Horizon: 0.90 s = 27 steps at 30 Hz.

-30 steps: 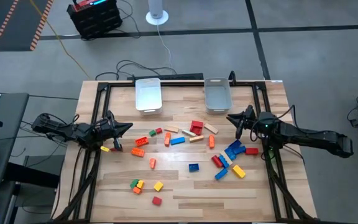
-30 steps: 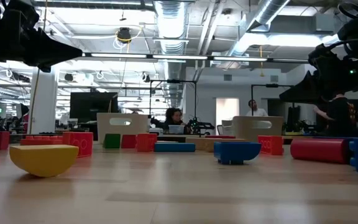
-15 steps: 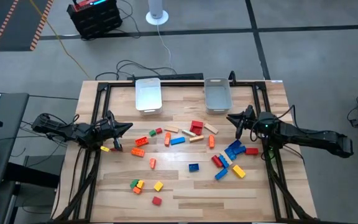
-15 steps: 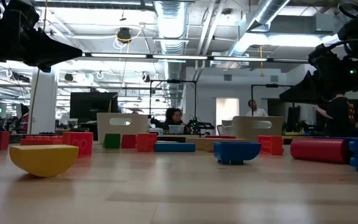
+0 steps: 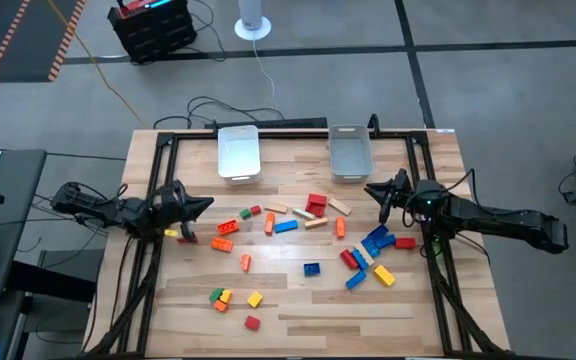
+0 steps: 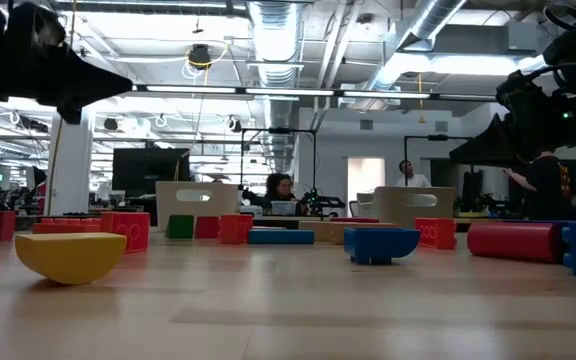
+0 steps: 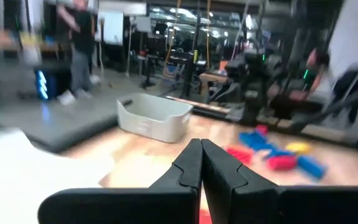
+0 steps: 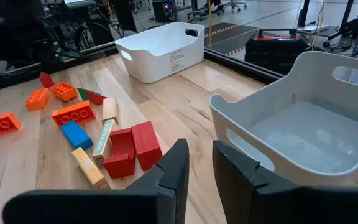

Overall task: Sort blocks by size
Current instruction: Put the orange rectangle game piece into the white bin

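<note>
You have both arms parked over the table [image 5: 298, 310] edges, neither carrying anything, so the sort is not yet under way. Your left gripper [image 5: 200, 205] hangs at the left edge with its fingers pressed together on nothing, high above the table. Your right gripper [image 5: 376, 190] sits near the right edge beside the right bin [image 5: 349, 153], fingers [image 8: 174, 163] a narrow gap apart and empty. The blocks [image 5: 298, 225] lie loose across the table's middle, none in a bin: a red pair [image 8: 131, 148] and tan bars [image 8: 102, 142] toward the far side, a blue cluster [image 5: 373, 243] by the right arm, a few strays [image 5: 233, 298] toward the near edge. Both bins stand at the far edge, the left bin [image 5: 238, 151] well apart from its arm, probably one per size.
</note>
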Each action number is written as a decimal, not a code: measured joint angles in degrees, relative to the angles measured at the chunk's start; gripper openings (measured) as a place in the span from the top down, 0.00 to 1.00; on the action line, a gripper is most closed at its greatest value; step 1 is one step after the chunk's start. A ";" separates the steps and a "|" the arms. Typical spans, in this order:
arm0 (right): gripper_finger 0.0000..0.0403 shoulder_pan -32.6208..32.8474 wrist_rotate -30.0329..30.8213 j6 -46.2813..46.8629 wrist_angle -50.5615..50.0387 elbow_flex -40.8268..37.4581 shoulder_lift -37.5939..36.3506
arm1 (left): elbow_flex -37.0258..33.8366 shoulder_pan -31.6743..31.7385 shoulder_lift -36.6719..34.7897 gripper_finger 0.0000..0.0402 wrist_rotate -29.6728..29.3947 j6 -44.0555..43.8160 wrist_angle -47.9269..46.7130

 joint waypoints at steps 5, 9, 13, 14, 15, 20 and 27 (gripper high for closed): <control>0.75 -0.01 0.00 0.02 -0.01 -0.01 0.00 | 0.00 0.00 -0.01 1.00 -0.01 -19.38 0.00; 0.75 0.00 0.00 0.00 0.00 0.02 0.02 | 0.00 0.02 -0.02 1.00 -0.01 -22.83 0.00; 0.75 -0.02 0.01 0.00 0.01 0.01 0.00 | 0.00 0.02 0.00 1.00 0.00 -25.06 0.03; 0.75 -0.01 0.00 0.00 0.02 -0.01 0.00 | 0.00 0.02 0.00 1.00 0.01 -25.84 0.07; 0.75 -0.02 0.01 0.00 0.00 -0.01 -0.01 | 0.00 0.02 0.00 1.00 0.01 -26.69 0.09; 0.75 -0.02 0.02 0.02 0.00 0.00 -0.01 | 0.00 0.02 -0.02 1.00 0.01 -28.98 0.15; 0.75 -0.02 0.02 0.02 0.02 0.02 -0.01 | 0.00 0.02 0.00 1.00 0.01 -29.47 0.23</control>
